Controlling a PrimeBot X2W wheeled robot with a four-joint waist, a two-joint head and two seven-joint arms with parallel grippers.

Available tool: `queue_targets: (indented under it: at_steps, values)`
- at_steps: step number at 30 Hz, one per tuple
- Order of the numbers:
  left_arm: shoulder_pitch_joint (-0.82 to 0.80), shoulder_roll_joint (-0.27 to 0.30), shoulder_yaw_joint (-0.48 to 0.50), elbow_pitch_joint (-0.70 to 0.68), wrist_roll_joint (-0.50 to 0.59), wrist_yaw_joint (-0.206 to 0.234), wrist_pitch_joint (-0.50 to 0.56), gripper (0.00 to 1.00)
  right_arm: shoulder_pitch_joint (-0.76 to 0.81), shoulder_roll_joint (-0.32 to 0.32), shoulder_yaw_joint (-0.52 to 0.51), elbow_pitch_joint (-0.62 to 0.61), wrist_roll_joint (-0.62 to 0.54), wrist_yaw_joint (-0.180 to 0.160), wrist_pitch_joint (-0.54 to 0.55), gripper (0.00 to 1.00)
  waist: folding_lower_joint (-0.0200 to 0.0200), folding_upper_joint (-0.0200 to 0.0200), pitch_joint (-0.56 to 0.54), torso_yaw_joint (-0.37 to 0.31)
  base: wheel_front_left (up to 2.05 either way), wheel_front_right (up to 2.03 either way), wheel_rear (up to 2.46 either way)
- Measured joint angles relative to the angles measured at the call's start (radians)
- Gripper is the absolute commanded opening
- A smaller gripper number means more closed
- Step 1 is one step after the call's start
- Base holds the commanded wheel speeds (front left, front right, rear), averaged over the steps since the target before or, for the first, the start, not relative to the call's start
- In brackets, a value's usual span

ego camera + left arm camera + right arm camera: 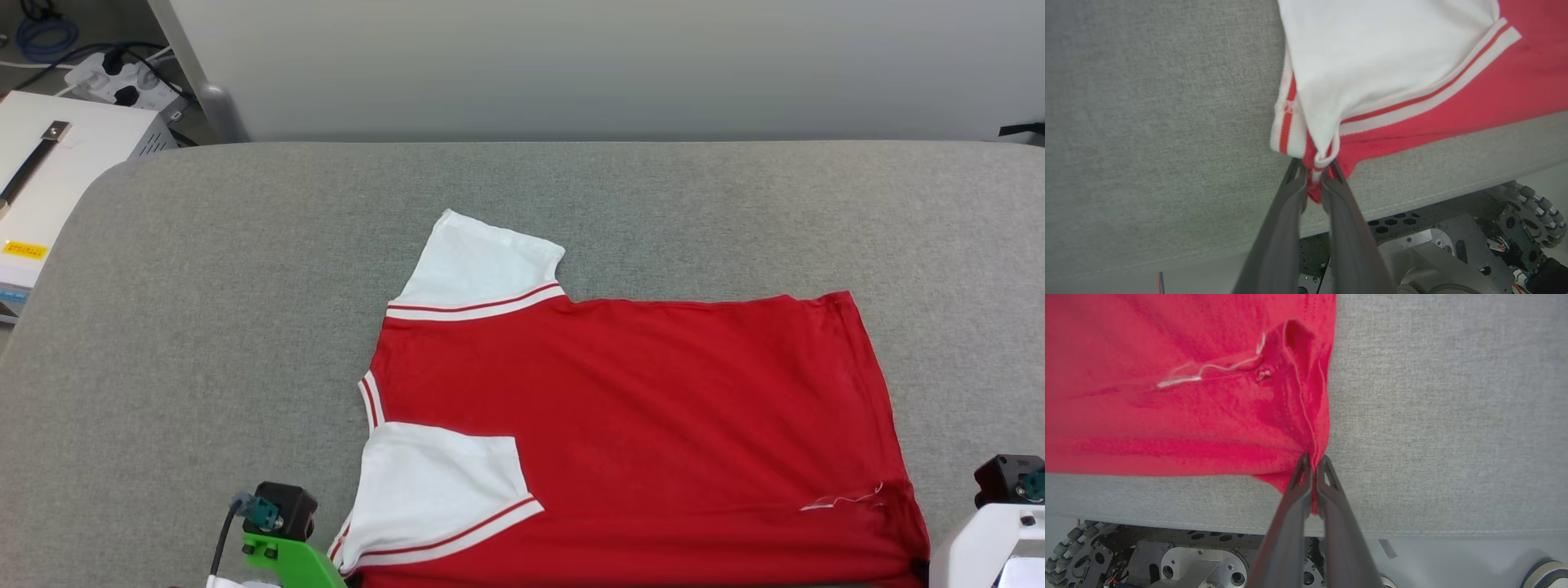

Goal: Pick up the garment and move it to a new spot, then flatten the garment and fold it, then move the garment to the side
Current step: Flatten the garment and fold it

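jersey (637, 408) flat at near edge of grey table (245, 286) | left gripper (1314, 171) pinches sleeve-side corner, right gripper (1313, 465) pinches hem corner | probably fold step: lift both corners level, cloth taut

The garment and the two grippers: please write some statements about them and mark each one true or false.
1. The left gripper is shut on the garment. True.
2. The right gripper hangs open above it. False: it is shut on the garment's red corner.
3. The near white sleeve lies folded onto the red body. True.
4. The garment is crumpled in a heap. False: it lies spread nearly flat on the grey table.
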Motion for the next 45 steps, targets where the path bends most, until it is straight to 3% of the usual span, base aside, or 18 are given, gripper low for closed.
queue_targets:
  at_steps: [5, 6, 11, 18, 27, 31, 35, 39, 40, 41, 42, 45]
  values:
    - [-0.001, -0.020, -0.015, 0.059, -0.010, -0.033, -0.003, 0.00, 0.006, 0.017, 0.005, 0.028, 0.000, 0.000, -0.021, 0.00, 0.0000, 0.0000, -0.002, -0.004, 0.00, 0.00, 0.00]
    - [-0.002, -0.023, -0.021, 0.072, -0.009, -0.037, -0.004, 1.00, 0.006, 0.020, 0.005, 0.036, -0.004, 0.000, -0.035, 1.00, 0.0000, 0.0000, -0.003, -0.005, 0.00, 0.00, 0.00]
    - [-0.003, -0.033, -0.015, 0.107, -0.009, -0.044, -0.036, 1.00, 0.001, 0.022, 0.002, 0.060, -0.016, 0.000, -0.083, 1.00, 0.0000, 0.0000, -0.014, -0.005, 0.00, 0.00, 0.00]
    - [-0.033, -0.032, 0.048, 0.068, 0.049, -0.032, -0.188, 1.00, -0.036, 0.002, -0.008, 0.023, 0.013, 0.000, -0.192, 1.00, 0.0000, 0.0000, -0.043, 0.002, 0.00, 0.00, 0.00]
    - [-0.091, -0.067, 0.124, 0.008, 0.166, -0.002, -0.477, 1.00, -0.098, -0.016, 0.016, -0.032, 0.028, 0.000, -0.518, 1.00, 0.0000, 0.0000, -0.051, 0.004, 0.00, 0.00, 0.00]
    - [-0.091, -0.108, 0.143, 0.009, 0.202, -0.022, -0.607, 1.00, -0.099, -0.024, 0.045, -0.035, 0.000, -0.001, -0.683, 1.00, 0.0000, 0.0000, -0.036, 0.000, 0.00, 0.00, 0.00]
    - [-0.102, -0.157, 0.182, 0.016, 0.253, -0.044, -0.639, 1.00, -0.101, 0.000, 0.067, -0.015, -0.028, 0.000, -0.820, 1.00, 0.0000, 0.0000, -0.016, -0.007, 0.00, 0.00, 0.00]
    - [-0.126, -0.201, 0.238, 0.014, 0.321, -0.083, -0.641, 1.00, -0.116, 0.054, 0.079, -0.007, -0.028, -0.001, -0.906, 1.00, 0.0000, 0.0000, 0.010, -0.020, 0.00, 0.00, 0.00]
    - [-0.159, -0.196, 0.237, 0.042, 0.354, -0.127, -0.641, 1.00, -0.137, 0.067, 0.089, -0.006, -0.029, -0.001, -0.929, 1.00, 0.0000, 0.0000, 0.030, -0.029, 0.00, 0.00, 0.00]
    - [-0.177, -0.192, 0.231, 0.059, 0.364, -0.143, -0.641, 1.00, -0.144, 0.069, 0.094, -0.007, -0.031, -0.001, -0.936, 1.00, 0.0000, 0.0000, 0.039, -0.032, 0.00, 0.00, 0.00]
    - [-0.276, -0.175, 0.216, 0.117, 0.384, -0.195, -0.612, 1.00, -0.167, 0.072, 0.112, -0.012, -0.036, -0.001, -0.948, 1.00, 0.0000, 0.0000, 0.075, -0.047, 0.00, 0.00, 0.00]
    - [-0.416, -0.151, 0.186, 0.164, 0.404, -0.275, -0.524, 1.00, -0.189, 0.074, 0.124, -0.025, -0.037, -0.001, -0.957, 1.00, 0.0000, 0.0000, 0.113, -0.066, 0.00, 0.00, 0.00]
